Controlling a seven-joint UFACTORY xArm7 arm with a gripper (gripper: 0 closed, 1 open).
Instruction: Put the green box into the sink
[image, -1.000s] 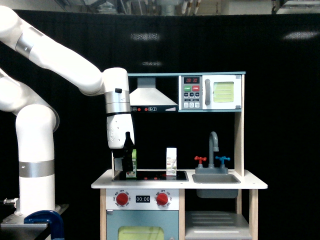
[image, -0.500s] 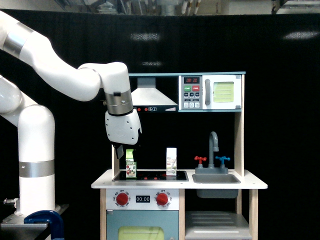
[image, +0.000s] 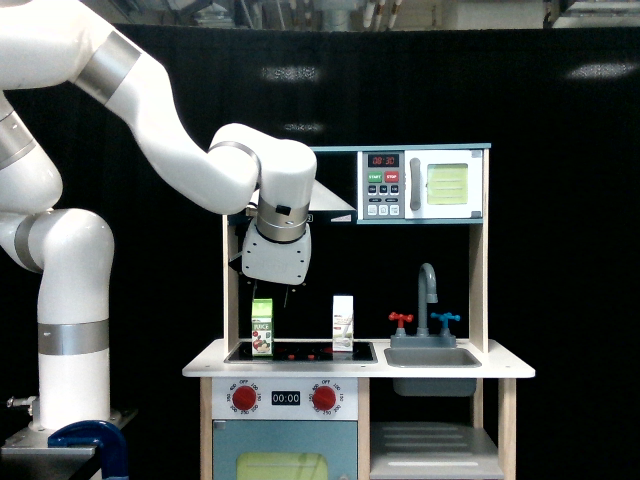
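Nearby, white carton (image: 343, 323) — between green box (image: 262, 327) and sink (image: 432, 357).

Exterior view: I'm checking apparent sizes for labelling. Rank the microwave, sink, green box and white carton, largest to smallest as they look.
1. Microwave
2. Sink
3. Green box and white carton: these look about alike, so I can't rank them.

gripper (image: 286, 297): fingers are hiding behind the wrist, can't tell how the jaws are sitting
hood (image: 335, 203): arm is covering most of it
arm: top-left edge is cropping it
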